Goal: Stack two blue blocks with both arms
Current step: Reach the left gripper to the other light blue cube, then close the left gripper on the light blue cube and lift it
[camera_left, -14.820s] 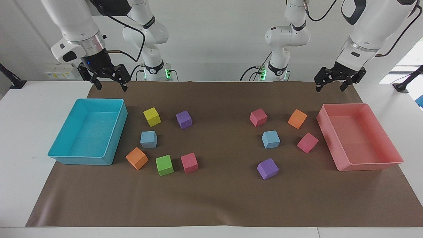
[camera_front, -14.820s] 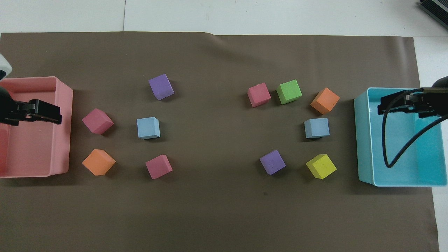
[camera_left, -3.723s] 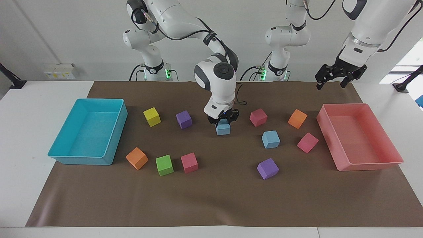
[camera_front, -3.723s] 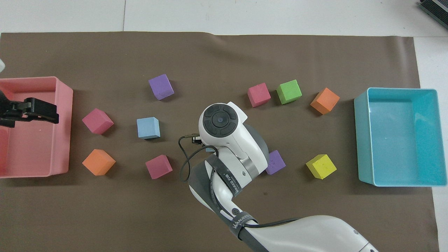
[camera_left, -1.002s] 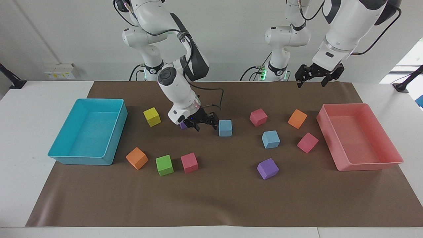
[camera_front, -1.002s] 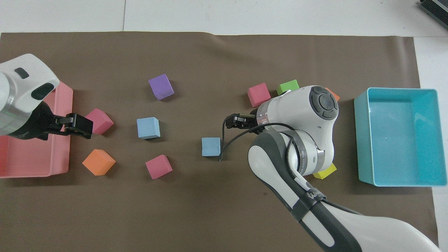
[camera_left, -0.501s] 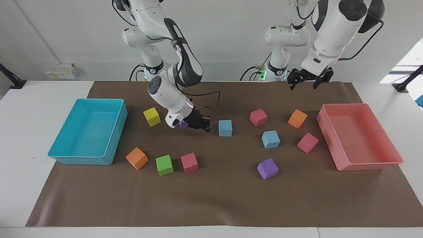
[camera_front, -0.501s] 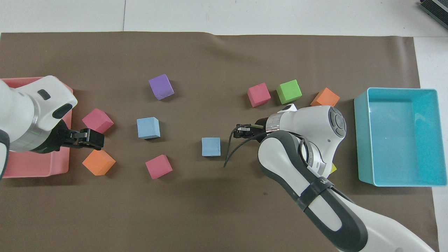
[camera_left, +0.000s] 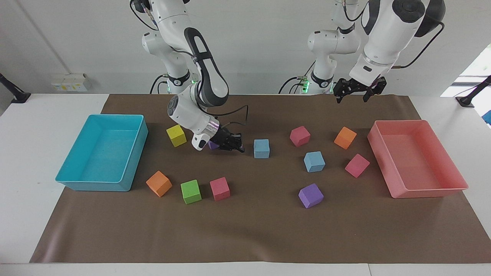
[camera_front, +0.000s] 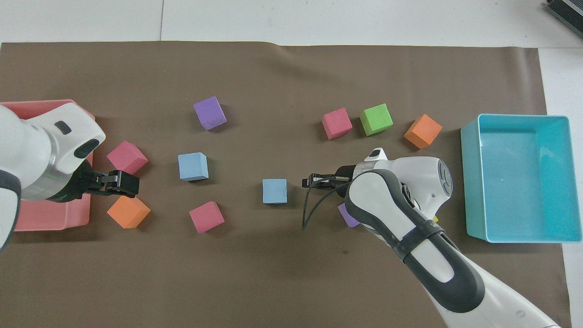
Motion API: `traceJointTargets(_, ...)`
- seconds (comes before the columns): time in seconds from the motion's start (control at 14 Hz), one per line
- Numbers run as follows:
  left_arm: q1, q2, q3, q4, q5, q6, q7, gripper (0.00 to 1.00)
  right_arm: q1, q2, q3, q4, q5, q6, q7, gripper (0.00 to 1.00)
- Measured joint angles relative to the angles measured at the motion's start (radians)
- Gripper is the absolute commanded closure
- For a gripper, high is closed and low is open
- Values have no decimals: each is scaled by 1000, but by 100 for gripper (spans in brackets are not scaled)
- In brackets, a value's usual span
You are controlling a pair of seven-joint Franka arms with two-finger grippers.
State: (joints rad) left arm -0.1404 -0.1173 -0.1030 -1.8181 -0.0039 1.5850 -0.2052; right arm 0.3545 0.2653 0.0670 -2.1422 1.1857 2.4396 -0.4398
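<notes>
I am holding my right gripper (camera_left: 234, 147) low beside the middle blue block (camera_left: 261, 148), fingers together on nothing, while my left gripper (camera_left: 355, 92), jaws apart, is hanging high over the mat near the orange cube (camera_left: 345, 137). Judging by this, the left should descend on the other blue block (camera_left: 314, 161), toward its end, with red cubes (camera_left: 356, 165) close around it, and carry it onto the middle one.

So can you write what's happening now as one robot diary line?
stage: blocks unstacked | right pincer: shut, empty, beside middle blue block | left pincer: open, raised | other blue block: on mat
</notes>
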Motion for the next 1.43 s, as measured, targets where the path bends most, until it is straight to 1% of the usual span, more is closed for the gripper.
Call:
traceJointTargets(0.14,-27,1,-1,-52,-1,73,-34,0,-4,6,0,-9,52,0,-56,100)
traceJointTargets(0.43,-60,2,-3,-169,-1,239,-68,0,-29,8,0,-10,61,-4,-78,100)
traceJointTargets(0.57,-66,5,-3,-239,-1,339,-82,0,-31,8,0,-10,83,-5,-82,100)
traceJointTargets(0.72,-80,10,-4,-288,-2,414,-116,0,-31,8,1,-10,107,-9,-96,100)
traceJointTargets(1.0,-107,40,-4,-308,-2,491,-172,0,-31,8,2,-10,119,-15,-100,100)
traceJointTargets(1.22,-125,93,-5,-309,-2,565,-207,0,-31,8,3,-10,127,-32,-100,100)
traceJointTargets(1.43,-129,133,-3,-310,-2,611,-213,0,-29,20,5,-12,137,-40,-108,100)
